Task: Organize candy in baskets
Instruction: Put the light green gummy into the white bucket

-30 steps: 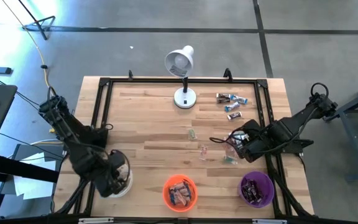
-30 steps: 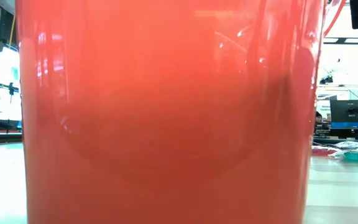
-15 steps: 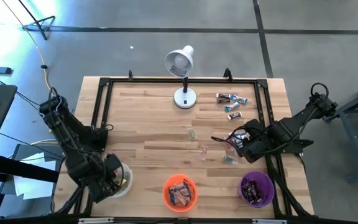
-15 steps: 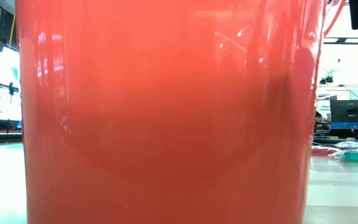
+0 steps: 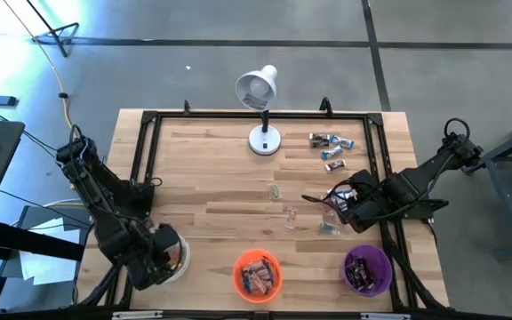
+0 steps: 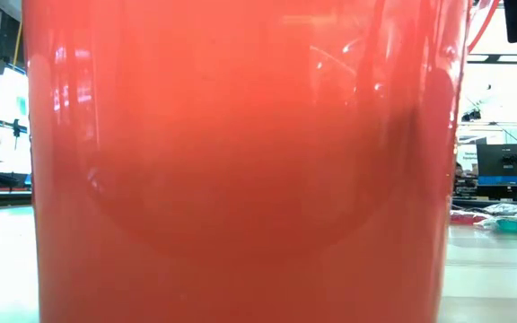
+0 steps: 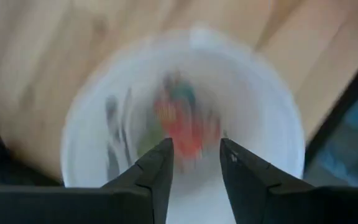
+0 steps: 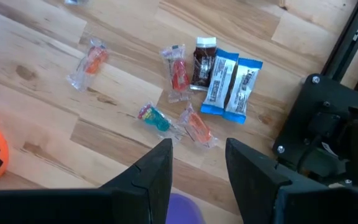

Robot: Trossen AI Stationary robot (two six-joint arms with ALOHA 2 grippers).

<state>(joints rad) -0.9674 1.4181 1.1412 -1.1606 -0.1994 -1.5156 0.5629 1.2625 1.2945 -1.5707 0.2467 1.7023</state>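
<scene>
Over the round white translucent basket [image 7: 185,118] at the table's front left corner, we see our left gripper [image 7: 194,165] with fingers apart above what seem blurred wrapped candies [image 7: 179,121], while our right gripper [image 8: 194,165] hangs parted over scattered sweets [image 8: 194,71].

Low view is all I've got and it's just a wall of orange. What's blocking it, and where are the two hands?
Observer: The orange basket stands right in front of that camera, at the table's near edge.
Operator: And the left hand?
Observer: The left hand hangs over the white basket with its fingers apart and nothing between them; wrapped candies lie in the basket below.
Operator: The right one?
Observer: The right hand is open and empty above the loose candies on the table's right side, near the purple basket.
</scene>
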